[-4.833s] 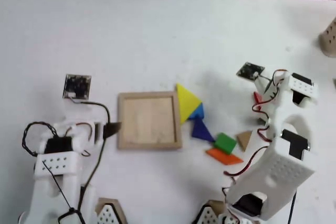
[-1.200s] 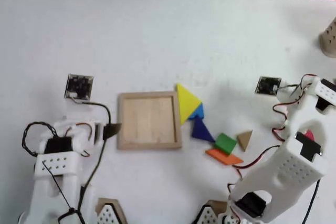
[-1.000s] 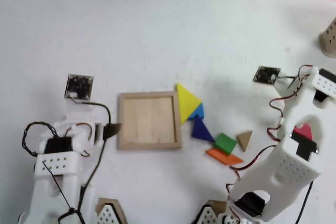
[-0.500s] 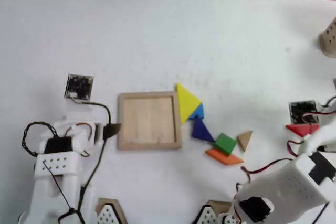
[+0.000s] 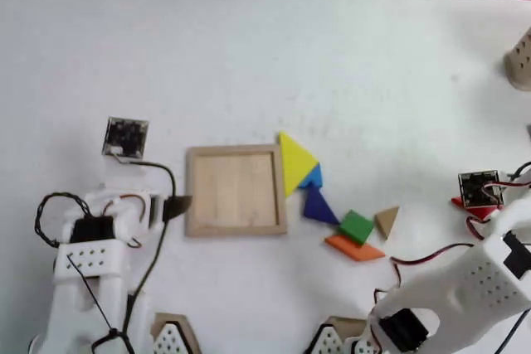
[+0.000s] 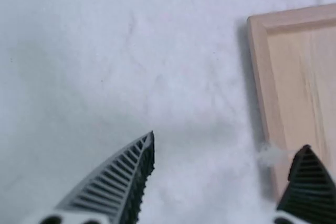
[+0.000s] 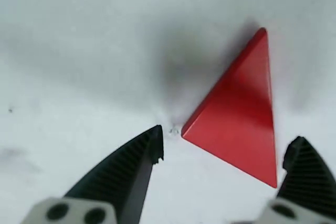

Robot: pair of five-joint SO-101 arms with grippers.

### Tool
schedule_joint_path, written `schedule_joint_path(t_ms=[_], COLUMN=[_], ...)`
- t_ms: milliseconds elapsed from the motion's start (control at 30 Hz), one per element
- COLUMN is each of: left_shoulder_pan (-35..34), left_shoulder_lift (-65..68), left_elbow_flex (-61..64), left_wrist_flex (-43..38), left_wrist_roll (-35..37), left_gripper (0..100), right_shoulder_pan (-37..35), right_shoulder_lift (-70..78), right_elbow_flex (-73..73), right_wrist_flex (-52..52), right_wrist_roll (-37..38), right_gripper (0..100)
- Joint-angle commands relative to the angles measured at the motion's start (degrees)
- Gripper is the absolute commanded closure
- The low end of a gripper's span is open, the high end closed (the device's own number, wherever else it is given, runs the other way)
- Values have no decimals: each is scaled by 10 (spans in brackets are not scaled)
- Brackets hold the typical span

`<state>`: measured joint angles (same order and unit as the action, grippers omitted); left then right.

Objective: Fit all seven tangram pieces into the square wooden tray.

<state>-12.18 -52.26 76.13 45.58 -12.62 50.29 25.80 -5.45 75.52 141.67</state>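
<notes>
tangram pieces are all outside the tray [image 5: 236, 152], none fitted yet. six sit in a loose cluster just right of it: yellow triangle [image 5: 294, 162] touching the right rim, then light blue triangle [image 5: 313, 177], dark blue triangle [image 5: 318, 204], green square [image 5: 356, 226], orange parallelogram [image 5: 354, 247] and tan triangle [image 5: 386, 220]. the red triangle [image 7: 236, 114] is the odd one out, lying flat well apart from the rest at the right edge of the table [image 5: 249, 55], under the right arm

right gripper [image 7: 228, 140] hangs over it spread wide, a jaw on either side, nothing grasped. left gripper [image 6: 228, 144] is spread and empty too, at the tray's left rim

my guess on handling: it looks like painted wood, so light, stiff and not fragile, but thin and glossy, so probably slippery. squeezing two slanted sides would likely squirt it out sideways. i'd set one jaw flat on the long side and the other at the opposite corner, get low to the table, and close gently so it doesn't skate away
</notes>
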Motion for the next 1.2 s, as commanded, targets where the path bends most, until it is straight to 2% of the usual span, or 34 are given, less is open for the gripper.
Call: schedule_joint_path(t_ms=[0,100,467,733,1167], left_shoulder_pan=[7,7,7,8,7], left_shoulder_lift=[-3,-3,-3,-3,-3], left_elbow_flex=[-8,-8,-8,-8,-8], left_wrist_flex=[2,2,2,2,1], left_wrist_roll=[-15,-15,-16,-16,-16], left_gripper=[608,608,608,608,609], right_shoulder_pan=[6,6,15,26,16], right_shoulder_lift=[-6,15,53,47,85], right_elbow_flex=[-19,-23,-25,-80,-86], right_wrist_flex=[-20,-20,-62,6,3], right_wrist_roll=[14,14,17,34,34], right_gripper=[641,599,601,601,601])
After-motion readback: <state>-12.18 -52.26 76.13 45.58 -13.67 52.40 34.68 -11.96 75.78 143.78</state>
